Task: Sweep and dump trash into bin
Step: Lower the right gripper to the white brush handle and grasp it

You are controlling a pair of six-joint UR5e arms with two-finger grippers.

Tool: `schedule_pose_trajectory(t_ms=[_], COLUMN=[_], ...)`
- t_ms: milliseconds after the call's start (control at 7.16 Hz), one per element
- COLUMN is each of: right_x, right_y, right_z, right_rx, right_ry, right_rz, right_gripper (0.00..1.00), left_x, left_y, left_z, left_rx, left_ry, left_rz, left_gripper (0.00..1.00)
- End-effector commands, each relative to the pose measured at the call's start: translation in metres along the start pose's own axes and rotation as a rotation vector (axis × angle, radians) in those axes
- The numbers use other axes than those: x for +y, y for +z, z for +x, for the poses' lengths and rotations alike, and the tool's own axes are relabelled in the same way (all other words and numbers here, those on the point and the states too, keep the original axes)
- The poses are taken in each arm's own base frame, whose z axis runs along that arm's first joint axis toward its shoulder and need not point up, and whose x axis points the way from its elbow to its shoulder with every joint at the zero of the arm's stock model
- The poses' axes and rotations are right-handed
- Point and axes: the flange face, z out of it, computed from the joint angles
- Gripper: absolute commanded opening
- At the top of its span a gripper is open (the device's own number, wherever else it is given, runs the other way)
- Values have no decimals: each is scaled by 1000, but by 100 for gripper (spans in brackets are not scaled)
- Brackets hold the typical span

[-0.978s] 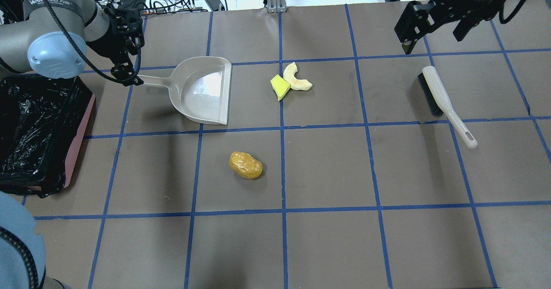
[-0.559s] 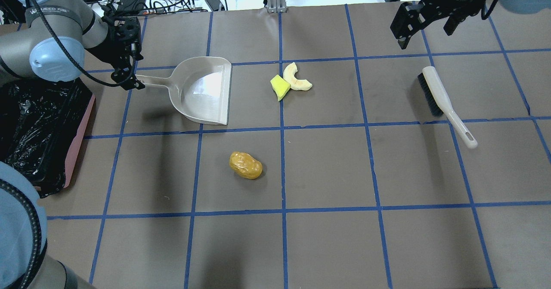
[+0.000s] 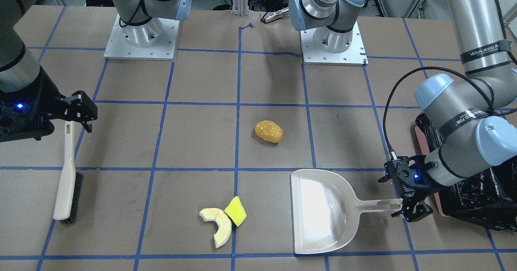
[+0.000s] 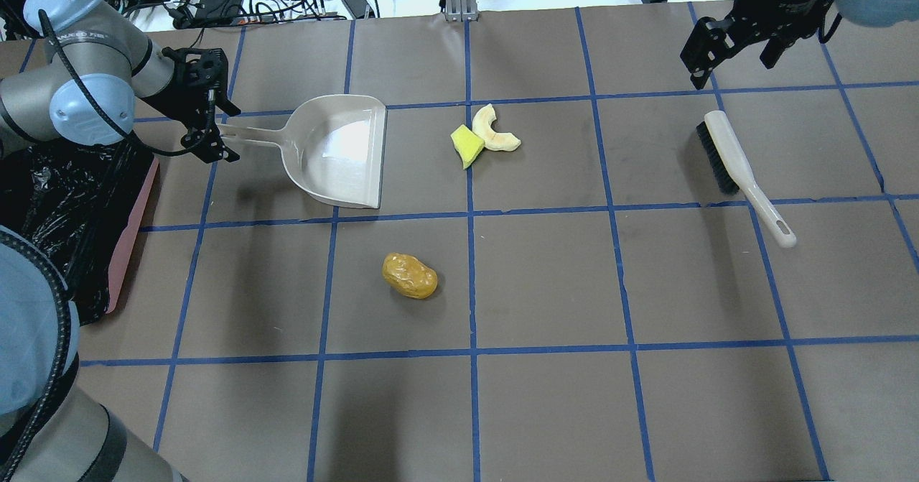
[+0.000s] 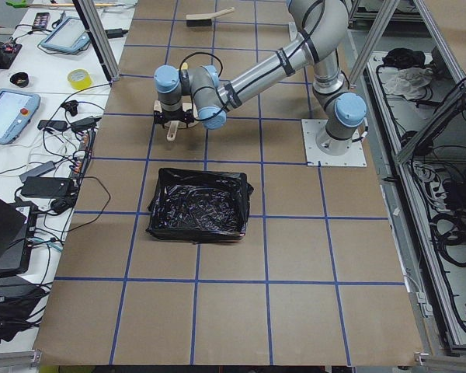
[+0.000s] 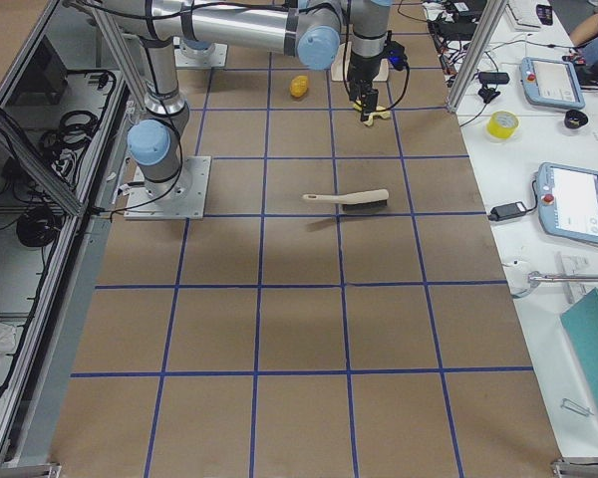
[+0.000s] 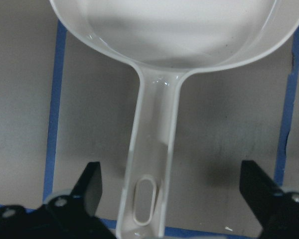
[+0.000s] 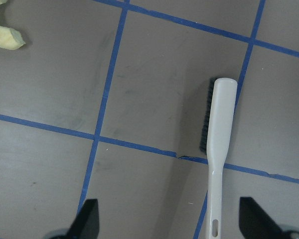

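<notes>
A big brown surface point(image 4: 546, 281) has blue tape lines that make squares.

The left arm point(image 4: 86, 87) bends low over the robot's left side. Its left claw point(image 4: 219, 136) is spread wide. Its fingers are still above the dustpan's handle end, so it is not squeezing anything.

The right arm point(image 3: 16, 69) is on the other side. The right claw point(image 4: 729, 65) is spread wide too and holds nothing. It hangs over the handle end of the brush and does not touch it.

The bin point(image 4: 133, 230) is pink with a shiny black bag point(image 4: 57, 202) in it. It sits on the left side of the surface, near the left arm.

The dustpan point(image 4: 341, 151) is off-white and lies flat. Its handle points toward the bin, and its open mouth faces two of the trash pieces.

The brush point(image 4: 739, 166) lies flat on the right side, well apart from the trash.

The orange-yellow lump point(image 4: 409, 276) sits alone, nearer the robot than the dustpan. The cream slice point(image 4: 492, 131) and the little yellow-green wedge point(image 4: 467, 144) touch each other, near the dustpan's mouth.
</notes>
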Motion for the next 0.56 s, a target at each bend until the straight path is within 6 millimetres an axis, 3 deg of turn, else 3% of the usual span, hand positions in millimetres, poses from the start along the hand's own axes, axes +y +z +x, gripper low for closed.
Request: schedule_pose_trajectory(t_ms=[0,140,419], right_x=[7,15,24], right_y=[33,47,64], right_z=[34,49,69], right_rx=[10,1,-8], right_ry=[-56,-36,-34], right_rz=[-15,-25,-48], right_gripper=[100,100,100], left_x=[6,7,8], left_y=[11,17,20], left_z=[-5,-5,-5], left_rx=[14,22,26], left_ry=[41,54,54], left_rz=[7,13,15], left_gripper=[96,96,83])
